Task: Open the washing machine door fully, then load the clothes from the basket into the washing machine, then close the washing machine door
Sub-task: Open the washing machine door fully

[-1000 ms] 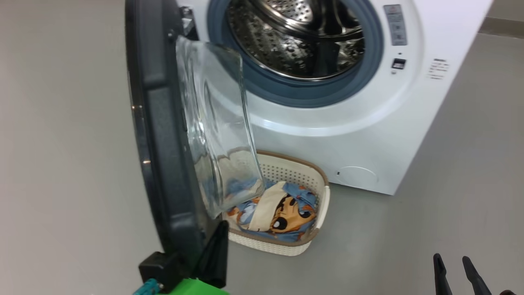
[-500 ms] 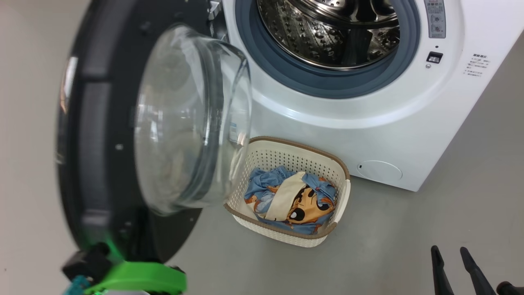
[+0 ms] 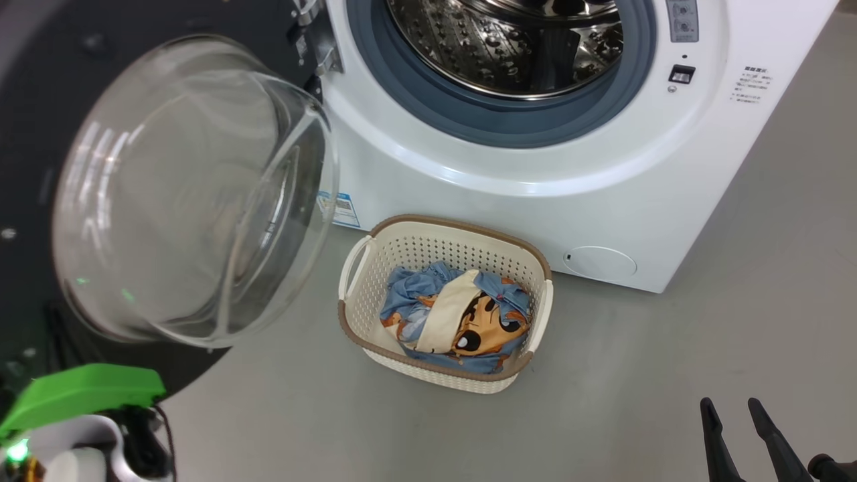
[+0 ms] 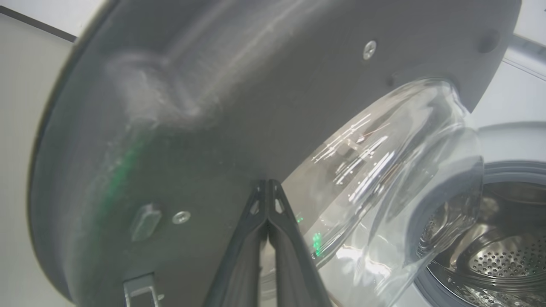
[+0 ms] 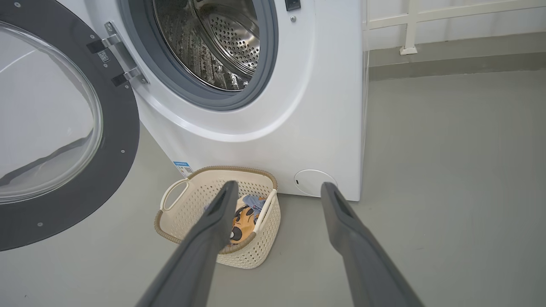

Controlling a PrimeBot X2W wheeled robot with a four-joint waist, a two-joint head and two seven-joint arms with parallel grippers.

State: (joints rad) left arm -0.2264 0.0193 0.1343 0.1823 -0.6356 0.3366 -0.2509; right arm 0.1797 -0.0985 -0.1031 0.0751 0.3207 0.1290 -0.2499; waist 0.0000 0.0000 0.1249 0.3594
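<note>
Gaping washing machine door (image 3: 167, 194), clothes (image 3: 462, 314) in basket (image 3: 435, 251).

head, right wrist downward onto basket (image 3: 435, 371); left wrist perhaps against door (image 4: 192, 128)

- washing machine door (image 3: 27, 134) — matt dark plastic frame, clear glossy glass bowl (image 3: 194, 194)
- washing machine (image 3: 602, 187): smooth glossy white shell, grey rubber gasket (image 3: 495, 130), shiny perforated steel drum (image 3: 469, 47)
- basket (image 3: 435, 251): cream perforated plastic, brown woven-look rim
- clothes (image 3: 469, 314): soft printed cloth
- floor (image 3: 636, 375) — smooth matt grey
</note>
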